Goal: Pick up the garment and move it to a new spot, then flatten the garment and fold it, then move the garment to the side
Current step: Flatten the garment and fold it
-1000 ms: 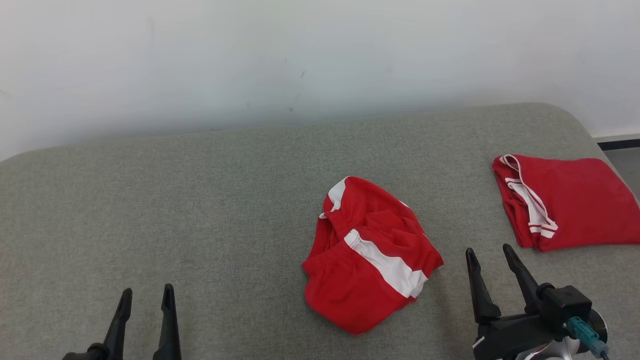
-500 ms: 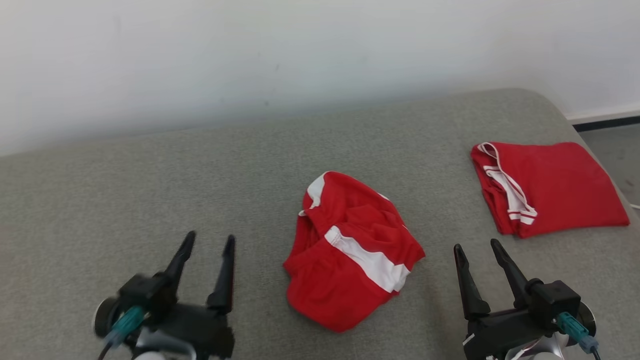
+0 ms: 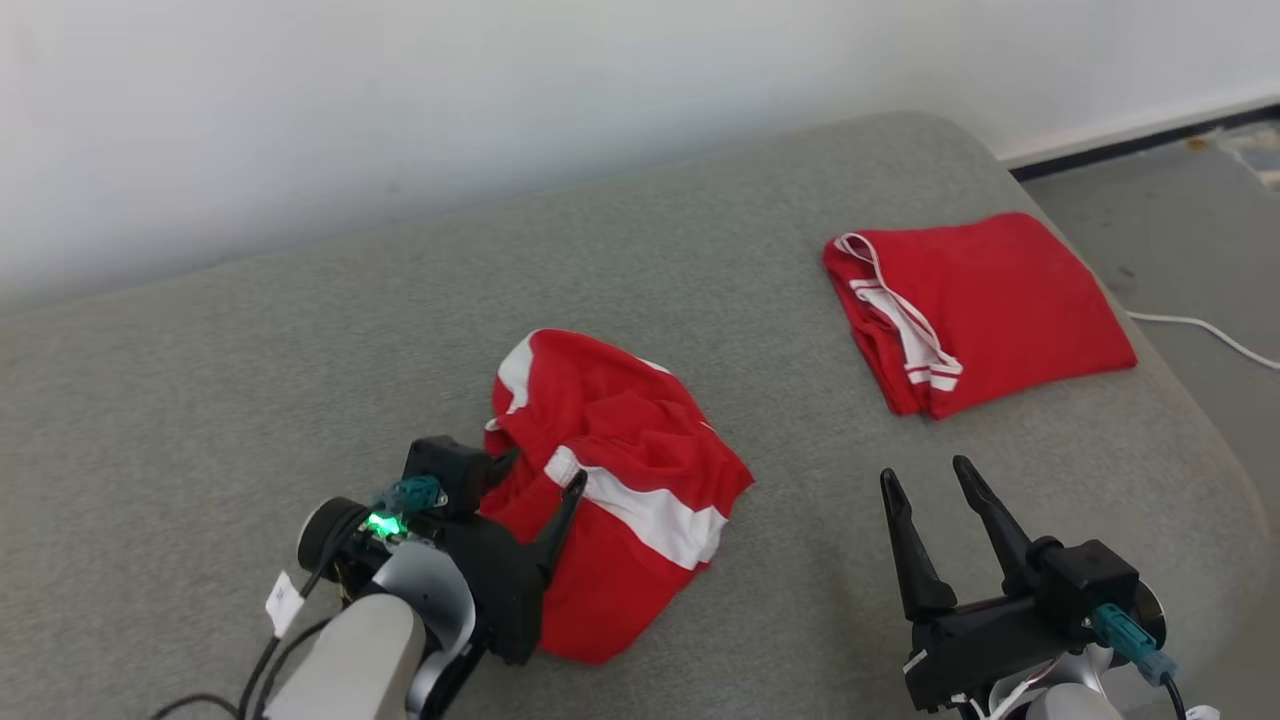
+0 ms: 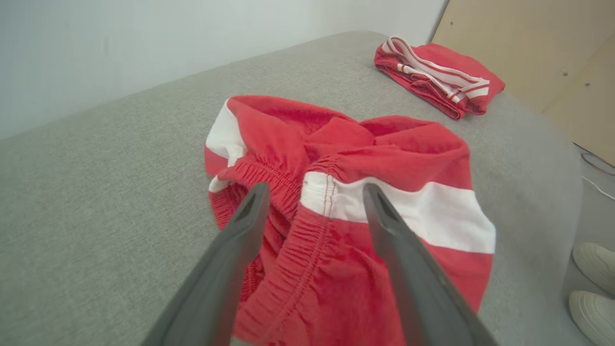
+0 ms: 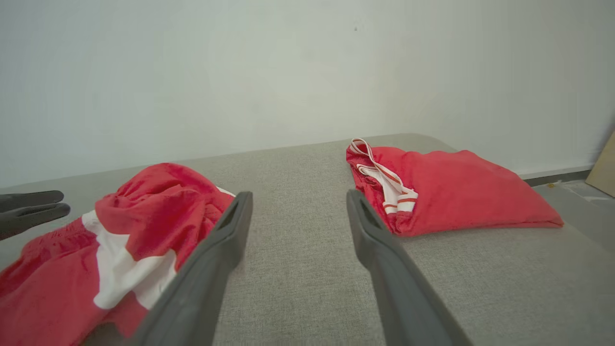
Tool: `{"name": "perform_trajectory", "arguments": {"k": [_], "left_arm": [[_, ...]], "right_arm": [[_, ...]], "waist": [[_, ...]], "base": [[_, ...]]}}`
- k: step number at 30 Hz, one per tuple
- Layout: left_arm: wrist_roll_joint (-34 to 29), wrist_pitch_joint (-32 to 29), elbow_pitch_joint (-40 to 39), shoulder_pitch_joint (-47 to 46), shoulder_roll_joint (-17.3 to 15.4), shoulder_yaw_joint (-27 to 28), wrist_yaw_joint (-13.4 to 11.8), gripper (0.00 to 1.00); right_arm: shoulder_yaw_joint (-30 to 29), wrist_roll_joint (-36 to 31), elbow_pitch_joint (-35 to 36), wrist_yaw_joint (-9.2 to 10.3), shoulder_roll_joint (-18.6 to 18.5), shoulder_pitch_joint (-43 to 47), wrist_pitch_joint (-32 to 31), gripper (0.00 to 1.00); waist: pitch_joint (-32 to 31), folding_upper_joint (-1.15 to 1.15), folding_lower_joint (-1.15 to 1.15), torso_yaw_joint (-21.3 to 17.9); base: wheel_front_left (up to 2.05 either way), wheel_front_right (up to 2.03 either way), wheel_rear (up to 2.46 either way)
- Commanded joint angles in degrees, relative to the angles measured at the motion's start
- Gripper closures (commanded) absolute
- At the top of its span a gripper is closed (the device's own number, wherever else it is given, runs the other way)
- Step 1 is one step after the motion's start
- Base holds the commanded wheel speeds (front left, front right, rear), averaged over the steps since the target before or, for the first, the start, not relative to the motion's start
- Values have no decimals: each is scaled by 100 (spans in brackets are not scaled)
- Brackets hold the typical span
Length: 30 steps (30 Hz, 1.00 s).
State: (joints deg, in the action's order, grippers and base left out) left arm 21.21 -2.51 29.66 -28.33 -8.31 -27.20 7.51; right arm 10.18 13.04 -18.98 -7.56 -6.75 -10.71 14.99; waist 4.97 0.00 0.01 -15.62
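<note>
A crumpled red garment (image 3: 630, 450) with a white stripe lies in the middle of the grey cushion (image 3: 250, 350). My left gripper (image 3: 545, 468) is open at the garment's left side. In the left wrist view the garment (image 4: 384, 158) lies under that gripper (image 4: 315, 188), whose fingers straddle the gathered elastic waistband without closing on it. My right gripper (image 3: 925, 470) stands open over bare cushion to the garment's right, holding nothing. The right wrist view has this gripper (image 5: 299, 194) between the crumpled garment (image 5: 144, 216) and a folded one.
A second red garment (image 3: 980, 300), folded, lies at the cushion's far right corner. A white cable (image 3: 1200, 330) runs on the floor beyond the cushion's right edge. A person's pale shoes (image 4: 593, 259) and a wooden board (image 4: 528, 48) stand past that edge.
The head camera has turned, shifting the whole picture left. My left arm has reached forward and right, bringing its open fingers onto the garment's waistband. The right gripper has shifted a little to the right.
</note>
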Motion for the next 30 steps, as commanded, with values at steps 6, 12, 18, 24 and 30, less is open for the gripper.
{"name": "perform_trajectory", "arguments": {"k": [6,12,18,24,30], "left_arm": [[216,-430,284,-342,-199,-307,-10,0],[475,-638,373,-445,-216,-524,-10,0],[873,-549,252,-529,-140,-795,-9,100],[1209,182,101,-911,23,-755,-9,100],[1217,901,224,-1658,213,-653,-10,100]], "right_arm": [[-82,17,35,16,20,-21,25,0],[-108,-45,53,16,72,-13,25,0],[-149,-55,77,16,76,-64,24,0],[-180,-60,75,16,73,-97,25,0],[-88,-33,42,16,101,-171,25,0]], "waist": [[230,0,-1,-345],[239,0,-1,-312],[266,0,-1,-210],[298,0,-1,-103],[318,0,-1,-132]], "base": [[0,0,0],[0,0,0],[0,0,0],[0,0,0],[0,0,0]]}}
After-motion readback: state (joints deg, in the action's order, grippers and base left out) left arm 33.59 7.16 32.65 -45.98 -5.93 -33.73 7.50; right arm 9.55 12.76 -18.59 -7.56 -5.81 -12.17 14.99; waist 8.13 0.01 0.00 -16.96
